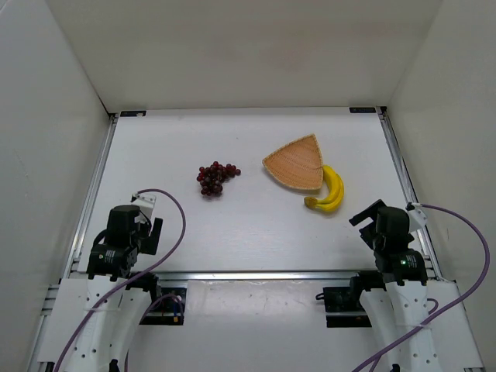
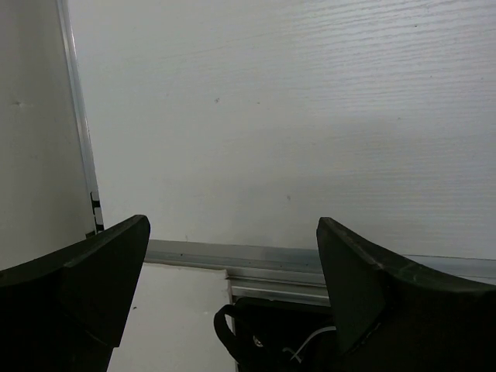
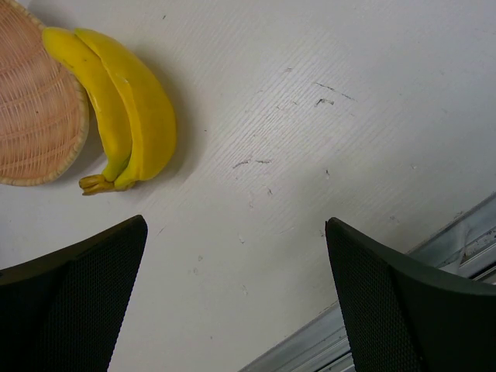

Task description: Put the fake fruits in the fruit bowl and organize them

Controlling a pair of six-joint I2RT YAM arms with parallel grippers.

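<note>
The dark red grapes point(image 1: 215, 178) lie on the white table left of centre. The tan wicker fruit bowl point(image 1: 295, 162) sits right of centre and holds nothing. The yellow bananas point(image 1: 329, 190) lie on the table against the bowl's right edge; they also show in the right wrist view point(image 3: 124, 108) beside the bowl point(image 3: 35, 108). My left gripper point(image 1: 147, 226) is open and empty near the front left edge, in its own view point(image 2: 232, 256). My right gripper point(image 1: 366, 213) is open and empty just in front of the bananas, in its own view point(image 3: 236, 263).
White walls enclose the table on three sides. A metal rail point(image 1: 256, 274) runs along the table's front edge, with rails also on the left point(image 1: 93, 186) and right point(image 1: 403, 178) sides. Purple cables point(image 1: 174, 209) loop from both arms.
</note>
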